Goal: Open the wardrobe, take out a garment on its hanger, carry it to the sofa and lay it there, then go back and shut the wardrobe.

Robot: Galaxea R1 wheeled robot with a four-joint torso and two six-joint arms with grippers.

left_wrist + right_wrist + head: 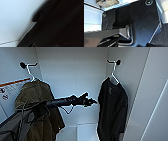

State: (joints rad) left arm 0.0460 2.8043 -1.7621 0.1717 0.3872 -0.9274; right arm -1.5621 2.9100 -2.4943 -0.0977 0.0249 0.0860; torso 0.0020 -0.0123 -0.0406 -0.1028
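Observation:
The wardrobe [75, 77] stands open, and I look into its white interior. On the right side the black garment [112, 107] hangs from a white hanger [114, 74] hooked on a dark peg. My left arm reaches in from the left at mid height. Its gripper [90, 101] is just left of the garment's near edge, close to the fabric. In the left wrist view the black garment [60, 25] looms very near against the wardrobe's white wall [15, 18].
An olive-brown jacket [35, 102] hangs on its own hanger [29, 70] at the left, behind my left arm. The left wall carries an orange-striped label [15, 82]. A white panel [155, 97] rises at the right. The wardrobe's white floor [85, 132] lies below.

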